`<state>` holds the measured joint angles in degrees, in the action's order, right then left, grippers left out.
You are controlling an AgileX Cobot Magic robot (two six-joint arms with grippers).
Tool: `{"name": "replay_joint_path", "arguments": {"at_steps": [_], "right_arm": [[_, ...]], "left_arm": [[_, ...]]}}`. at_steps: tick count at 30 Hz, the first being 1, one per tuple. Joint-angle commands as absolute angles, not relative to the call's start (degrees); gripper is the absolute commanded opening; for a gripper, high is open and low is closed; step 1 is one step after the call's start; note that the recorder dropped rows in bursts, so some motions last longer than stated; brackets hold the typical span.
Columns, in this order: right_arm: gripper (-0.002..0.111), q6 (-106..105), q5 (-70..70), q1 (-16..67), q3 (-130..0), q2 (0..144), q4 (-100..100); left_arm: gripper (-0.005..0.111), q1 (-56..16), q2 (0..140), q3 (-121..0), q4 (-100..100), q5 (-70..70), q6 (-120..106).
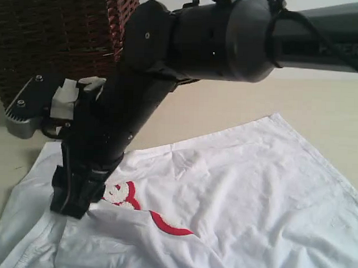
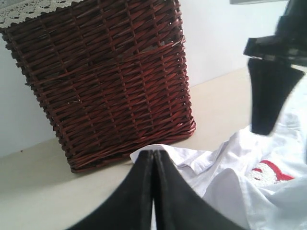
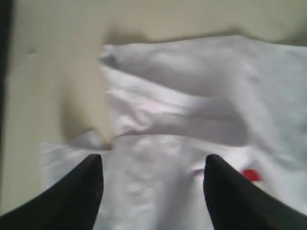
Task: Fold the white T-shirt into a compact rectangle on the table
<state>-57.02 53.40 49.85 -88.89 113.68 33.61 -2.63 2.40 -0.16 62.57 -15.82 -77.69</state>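
Observation:
The white T-shirt point(image 1: 242, 189) lies spread and rumpled on the table point(image 1: 321, 103), with red-outlined letters point(image 1: 164, 221) showing near a fold. My right gripper point(image 1: 77, 198) reaches across to the shirt's left part and stands open just above the cloth. In the right wrist view its fingers straddle wrinkled white fabric point(image 3: 192, 96), right gripper point(image 3: 151, 165), with nothing between them. My left gripper point(image 2: 153, 153) is shut, its tips in the air, clear of the shirt point(image 2: 225, 163); no cloth shows clamped between them.
A dark brown wicker basket point(image 1: 53, 35) stands at the back left, close to the shirt's corner point(image 2: 105, 81). A grey metal housing point(image 1: 24, 114) sits beside it. The right arm's thick black link point(image 1: 229, 36) spans the upper view. Bare table point(image 2: 38, 172) lies left of the basket.

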Motion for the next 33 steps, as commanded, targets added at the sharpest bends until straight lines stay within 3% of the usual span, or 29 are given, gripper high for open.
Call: {"name": "replay_joint_path", "arguments": {"at_steps": [1,14,16,21,22,33], "right_arm": [[0.06,-60.9,70.0,50.9,-88.9,116.7,36.7],[0.057,-64.4,65.5,57.8,-88.9,127.0,30.3],[0.048,-63.0,64.1,58.0,-88.9,127.3,29.2],[0.004,-61.2,64.3,58.0,-88.9,127.1,28.0],[0.0,-61.2,65.2,58.0,-88.9,126.9,28.4],[0.0,-74.9,70.0,58.0,-88.7,123.4,47.8]], "left_arm": [[0.0,-2.5,2.0,0.0,62.6,-15.8,-77.7],[0.0,-2.5,2.0,0.0,62.6,-15.8,-77.7],[0.0,-2.5,2.0,0.0,62.6,-15.8,-77.7],[0.0,-2.5,2.0,0.0,62.6,-15.8,-77.7],[0.0,-2.5,2.0,0.0,62.6,-15.8,-77.7],[0.0,-2.5,2.0,0.0,62.6,-15.8,-77.7]]}}
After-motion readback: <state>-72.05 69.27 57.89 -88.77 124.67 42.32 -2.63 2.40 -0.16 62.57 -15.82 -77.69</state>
